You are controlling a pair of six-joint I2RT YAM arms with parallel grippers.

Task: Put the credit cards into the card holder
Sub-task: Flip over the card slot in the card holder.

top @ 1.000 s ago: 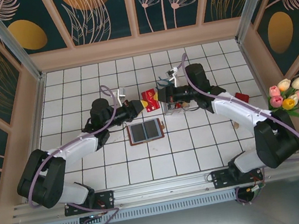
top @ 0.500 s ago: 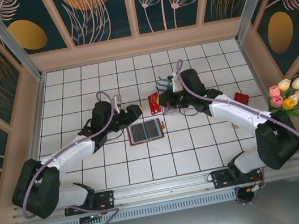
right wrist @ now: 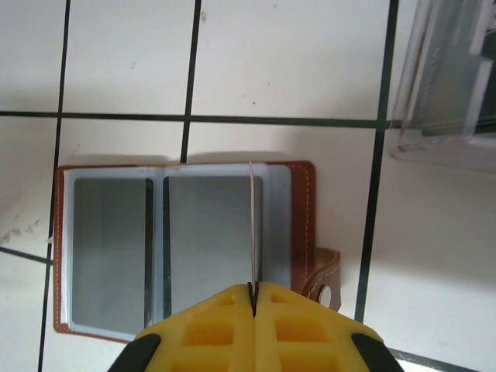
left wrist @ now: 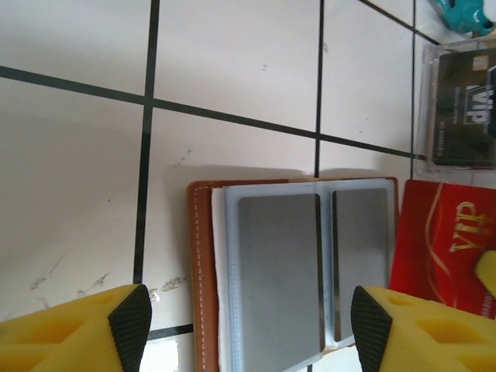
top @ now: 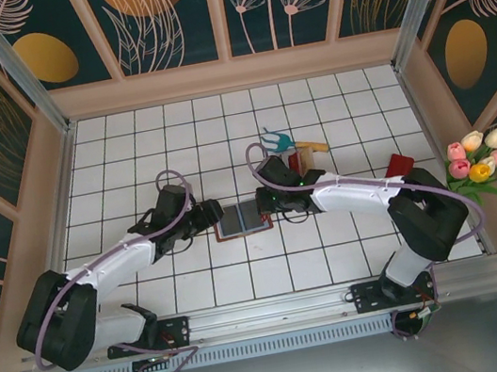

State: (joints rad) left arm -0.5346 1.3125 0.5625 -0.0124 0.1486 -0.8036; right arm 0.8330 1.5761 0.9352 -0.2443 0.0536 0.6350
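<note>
On the white tile table (top: 126, 140) in front of you, the brown card holder (top: 241, 218) lies open and flat, with its grey pockets facing up. Your left gripper (left wrist: 250, 322) hangs right over it. Its yellow fingers (left wrist: 77, 329) are wide apart and hold nothing. Your right gripper (right wrist: 253, 293) is pinched tight on a red card (left wrist: 442, 232). From the right wrist camera you see that card by its thin edge, standing over the right side of the card holder, near the stitched edge. You cannot tell if it touches the pocket. A clear plastic box (left wrist: 428, 93) sits just past the holder. A blue garden fork (top: 271, 136) lies farther back.
</note>
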